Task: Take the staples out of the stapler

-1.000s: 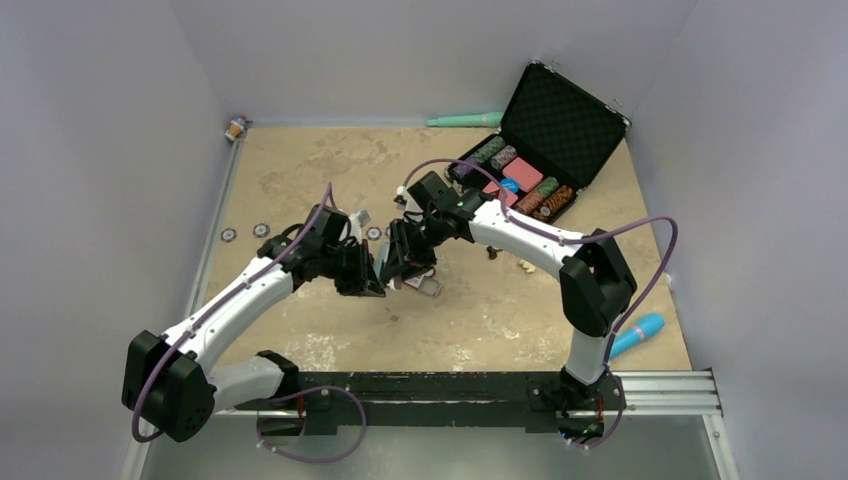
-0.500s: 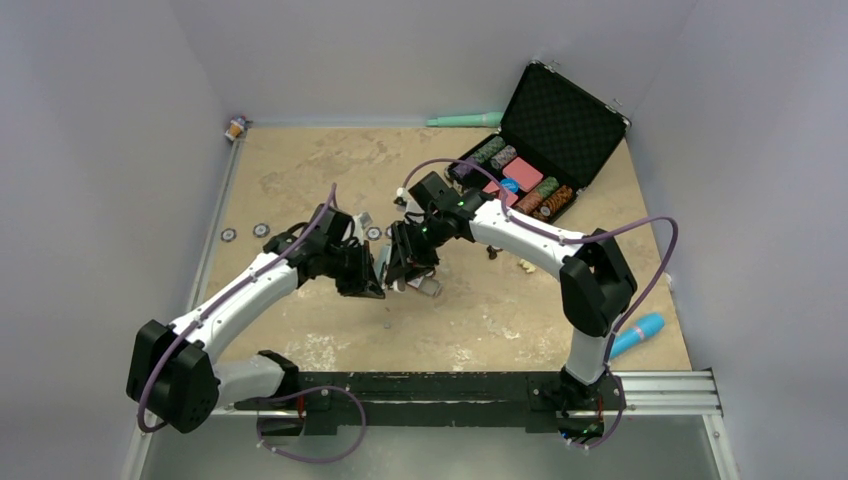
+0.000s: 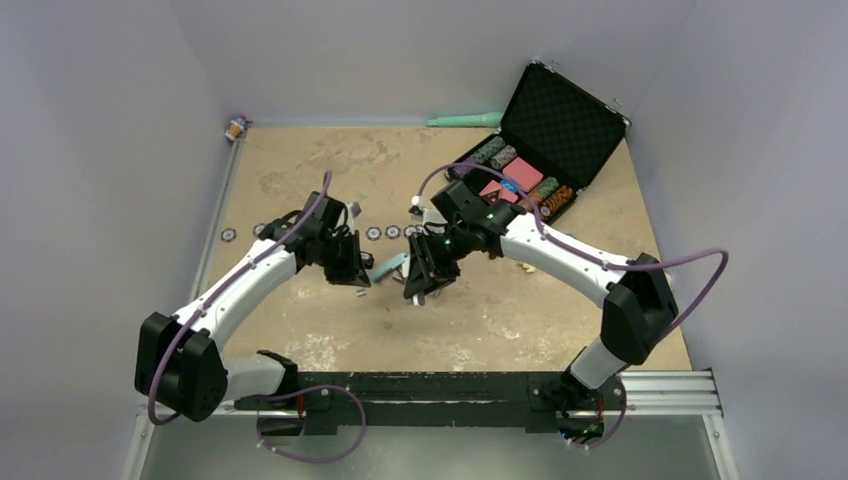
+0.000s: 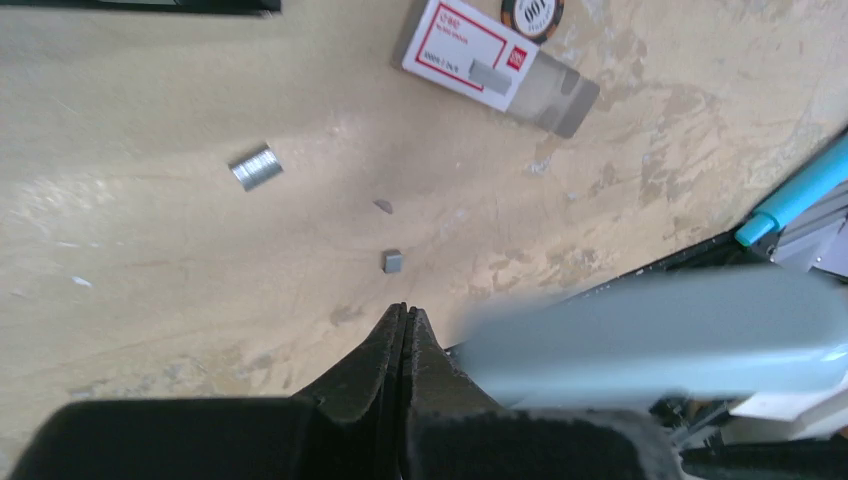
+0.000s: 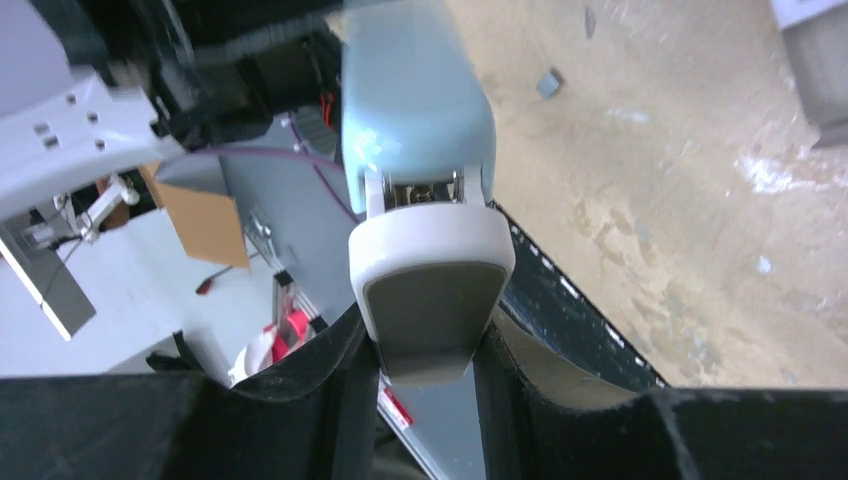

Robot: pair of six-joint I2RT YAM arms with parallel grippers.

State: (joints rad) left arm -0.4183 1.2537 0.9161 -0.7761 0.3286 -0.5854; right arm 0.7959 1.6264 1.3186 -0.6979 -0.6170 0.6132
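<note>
1. The left claw [image 4: 405,330] is pressed together with nothing in it. It hangs low over the bench [image 4: 150,260], its tip just beside the free end of the stapler. I cannot tell whether they touch. Closed to a narrow point like this, it looks meant for poking or pushing, not for gripping
2. The staples [image 4: 255,167] lie as a short grey strip on the bare bench, ahead of the left claw and well apart from it. A smaller grey bit [image 4: 393,261] lies nearer the tip. At least part of the load therefore seems to be out already. Whether more sits inside is hidden
3. The stapler [image 5: 415,95], pale blue on top with a white, grey-padded base, is lifted off the bench between the two arms. Its long body reaches towards the left claw, probably so that claw can work on it
4. The right claw [image 5: 428,330] pinches the stapler's hinged rear end, one finger on each side. Metal shows at the hinge
5. The staple box [image 4: 465,50] lies flat farther back, apparently set aside
</note>
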